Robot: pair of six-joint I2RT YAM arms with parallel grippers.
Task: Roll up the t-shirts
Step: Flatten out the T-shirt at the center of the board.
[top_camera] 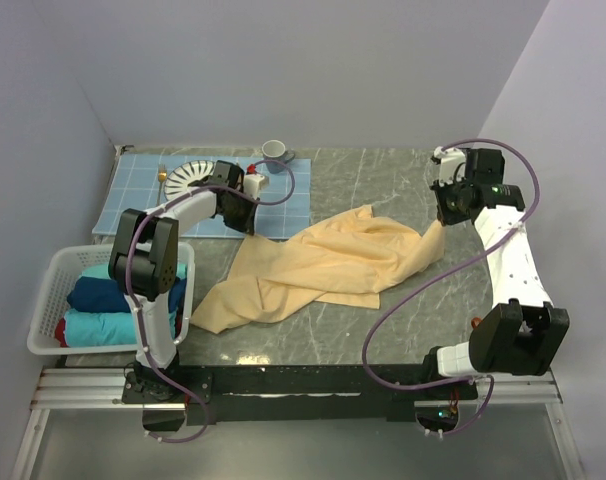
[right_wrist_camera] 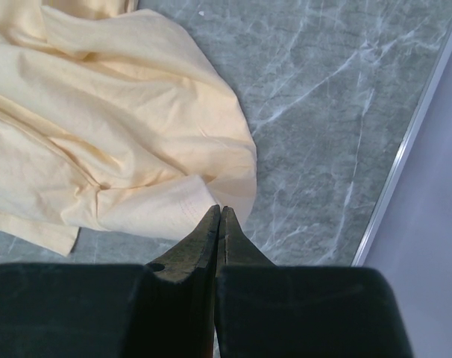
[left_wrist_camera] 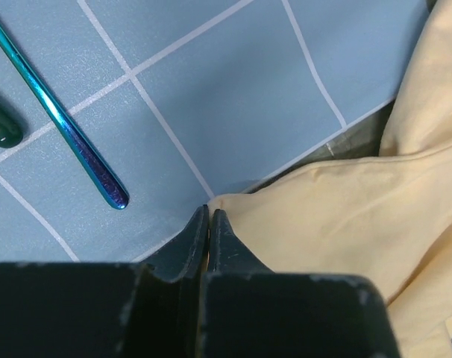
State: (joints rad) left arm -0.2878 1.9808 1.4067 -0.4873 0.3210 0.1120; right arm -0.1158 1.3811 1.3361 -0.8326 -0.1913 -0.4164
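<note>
A large pale yellow-cream t-shirt (top_camera: 333, 260) lies spread and crumpled across the middle of the marble table. My left gripper (top_camera: 248, 222) is at its far left corner, by the blue mat. In the left wrist view the gripper (left_wrist_camera: 209, 212) is shut, with a sliver of the yellow cloth (left_wrist_camera: 338, 216) pinched between the fingers. My right gripper (top_camera: 445, 222) is at the shirt's right end, which rises to a point at it. In the right wrist view the gripper (right_wrist_camera: 220, 210) is shut on the cloth's hem (right_wrist_camera: 136, 149).
A white basket (top_camera: 45, 300) at the left holds rolled dark blue (top_camera: 123, 292) and teal (top_camera: 98, 325) cloth. A blue tiled mat (top_camera: 143, 205) at the back left carries a white ribbed dish (top_camera: 188, 178) and a teal rod (left_wrist_camera: 62, 123). A cup (top_camera: 275, 150) stands behind. The table's right edge (right_wrist_camera: 405, 149) is close.
</note>
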